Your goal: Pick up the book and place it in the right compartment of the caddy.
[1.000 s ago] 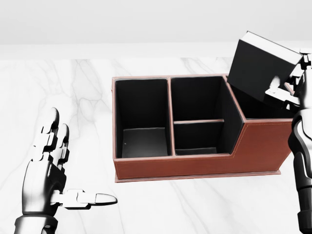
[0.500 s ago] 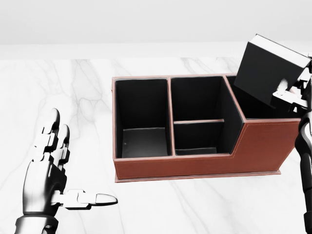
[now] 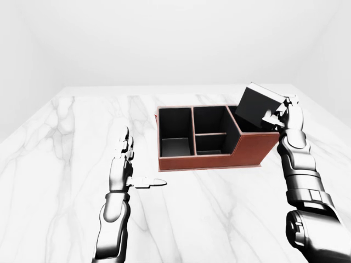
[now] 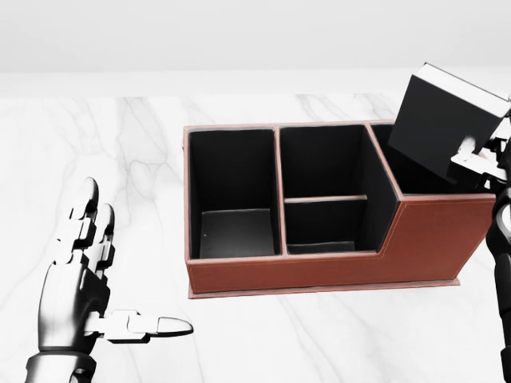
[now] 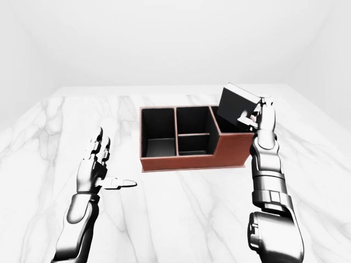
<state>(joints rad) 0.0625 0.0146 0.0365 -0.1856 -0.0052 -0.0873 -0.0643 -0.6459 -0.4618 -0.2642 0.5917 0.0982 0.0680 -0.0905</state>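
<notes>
While the right hand pinches the tilted book, its lower corner dips inside the caddy's right compartment; left hand spread, idle.

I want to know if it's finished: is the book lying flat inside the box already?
No, the book is tilted in the right hand, its lower corner dipping into the caddy's right compartment.

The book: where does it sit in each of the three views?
Left-eye view: book right of centre, tilted in the right hand.
Head view: upper right, tilted over the caddy's right compartment.
Right-eye view: just right of centre, upper half.
Shared landmark: the caddy's taller right end, directly below the book.
</notes>
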